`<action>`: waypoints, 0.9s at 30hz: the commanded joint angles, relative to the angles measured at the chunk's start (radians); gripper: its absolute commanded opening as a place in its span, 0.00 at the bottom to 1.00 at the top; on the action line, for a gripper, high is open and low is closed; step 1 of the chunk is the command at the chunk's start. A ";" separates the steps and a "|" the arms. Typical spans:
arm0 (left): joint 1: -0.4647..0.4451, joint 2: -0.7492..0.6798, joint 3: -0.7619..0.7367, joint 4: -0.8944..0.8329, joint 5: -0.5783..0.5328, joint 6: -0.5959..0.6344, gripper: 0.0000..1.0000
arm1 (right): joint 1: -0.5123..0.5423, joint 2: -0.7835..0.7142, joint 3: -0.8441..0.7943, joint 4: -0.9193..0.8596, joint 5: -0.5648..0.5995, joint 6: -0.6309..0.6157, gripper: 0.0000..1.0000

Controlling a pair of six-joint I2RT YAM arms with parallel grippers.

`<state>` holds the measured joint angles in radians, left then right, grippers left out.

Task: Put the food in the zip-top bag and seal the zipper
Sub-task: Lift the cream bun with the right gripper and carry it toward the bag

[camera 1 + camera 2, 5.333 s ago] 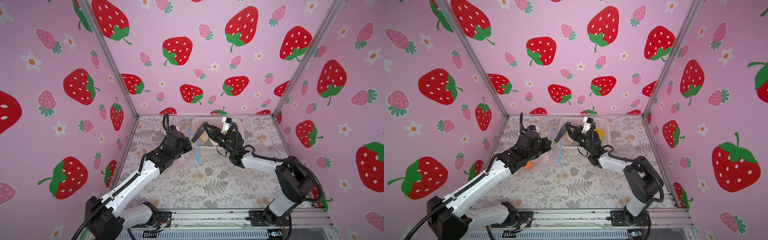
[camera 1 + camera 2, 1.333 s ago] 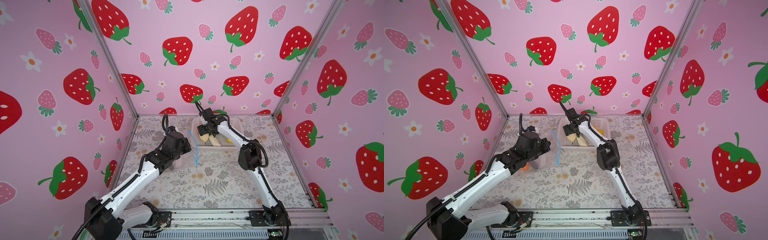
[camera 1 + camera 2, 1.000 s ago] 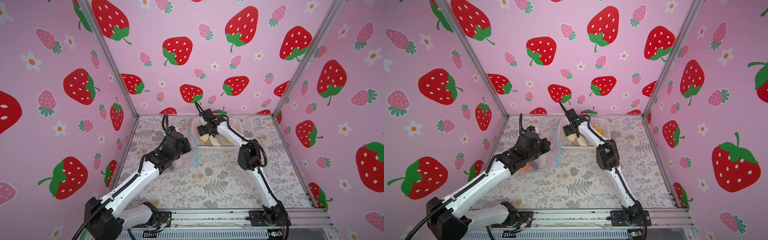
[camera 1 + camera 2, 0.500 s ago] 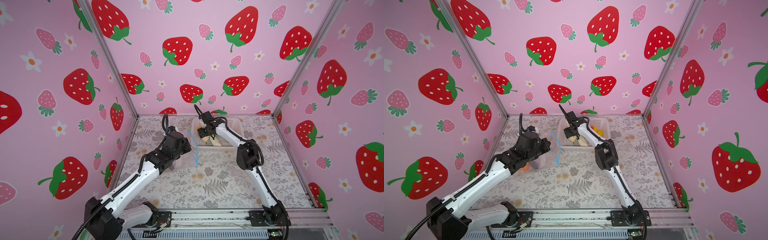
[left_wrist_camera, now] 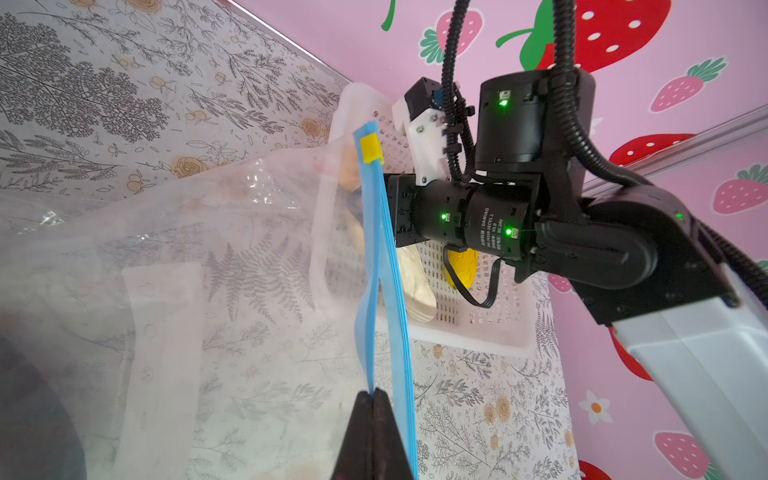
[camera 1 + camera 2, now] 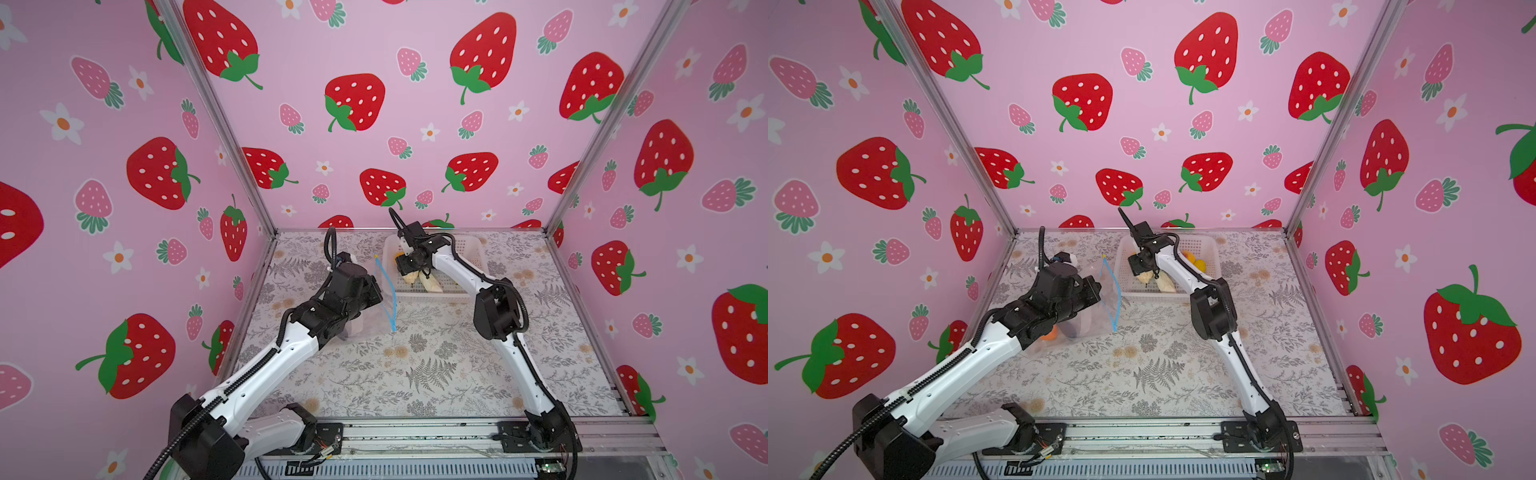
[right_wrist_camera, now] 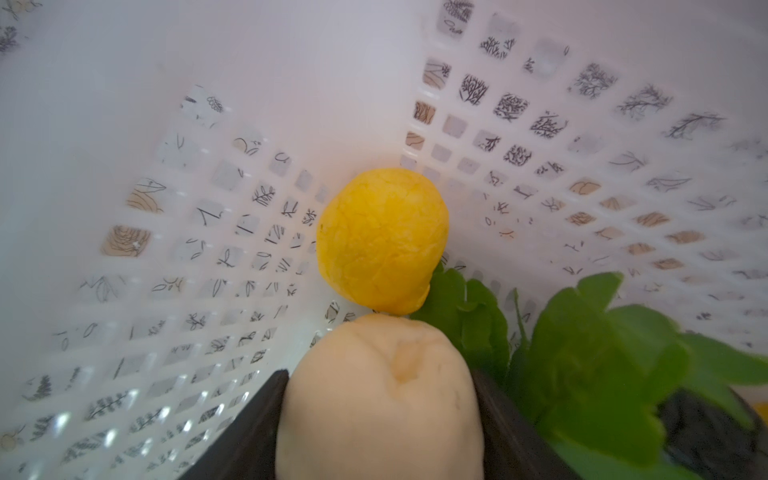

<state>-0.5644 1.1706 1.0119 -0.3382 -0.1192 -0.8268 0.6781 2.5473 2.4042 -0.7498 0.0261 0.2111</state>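
Note:
My left gripper (image 5: 374, 400) is shut on one blue lip of the zipper (image 5: 384, 270), holding the clear zip-top bag (image 5: 166, 249) upright with its mouth slightly parted. The yellow tab (image 5: 371, 149) sits at the strip's far end. An orange piece (image 6: 1050, 334) lies inside the bag (image 6: 1096, 309). My right gripper (image 7: 378, 374) is down in the white basket (image 7: 208, 228), its fingers pressed against both sides of a cream-white food piece (image 7: 382, 407). A round yellow piece (image 7: 382, 237), green leaves (image 7: 582, 353) and a dark piece (image 7: 706, 436) lie beside it.
The basket (image 6: 469, 245) stands at the back of the floral table, just right of the bag (image 6: 365, 322). Another cream piece (image 6: 430, 284) and yellow pieces (image 6: 1198, 264) lie in it. Pink strawberry walls enclose the table on three sides.
Five seconds ago my right gripper was at the bag's mouth. Since then it has dipped into the basket and closed round the cream-white piece. The left arm has held still.

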 commanded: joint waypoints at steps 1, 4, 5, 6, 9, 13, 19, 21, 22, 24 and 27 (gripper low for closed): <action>0.006 0.009 0.010 0.018 -0.004 -0.002 0.00 | -0.012 -0.111 -0.009 -0.029 -0.026 -0.004 0.63; 0.005 0.009 0.010 0.016 -0.005 -0.001 0.00 | -0.012 -0.156 -0.031 -0.025 -0.049 -0.003 0.63; 0.005 0.009 0.011 0.016 -0.003 -0.001 0.00 | -0.012 -0.173 -0.041 -0.025 -0.061 -0.002 0.63; 0.005 0.010 0.012 0.016 -0.004 -0.001 0.00 | -0.012 -0.191 -0.053 -0.020 -0.076 0.000 0.62; 0.005 0.014 0.016 0.017 -0.002 -0.003 0.00 | -0.012 -0.251 -0.100 -0.006 -0.129 0.008 0.62; 0.005 0.017 0.023 0.013 0.001 -0.003 0.00 | -0.012 -0.360 -0.203 0.044 -0.190 0.017 0.61; 0.005 0.017 0.035 0.009 0.002 -0.002 0.00 | -0.008 -0.580 -0.471 0.185 -0.253 0.048 0.59; 0.005 0.015 0.039 0.005 0.003 0.000 0.00 | -0.007 -0.665 -0.594 0.259 -0.277 0.069 0.59; 0.004 0.016 0.040 0.005 0.003 0.000 0.00 | -0.006 -0.710 -0.660 0.301 -0.289 0.085 0.58; 0.005 0.015 0.042 0.004 0.004 -0.001 0.00 | -0.002 -0.785 -0.770 0.368 -0.313 0.114 0.58; 0.005 0.016 0.052 -0.004 0.007 0.001 0.00 | 0.006 -0.877 -0.898 0.455 -0.352 0.171 0.57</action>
<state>-0.5644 1.1866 1.0126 -0.3397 -0.1123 -0.8268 0.6758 1.7386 1.5837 -0.4339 -0.2615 0.3191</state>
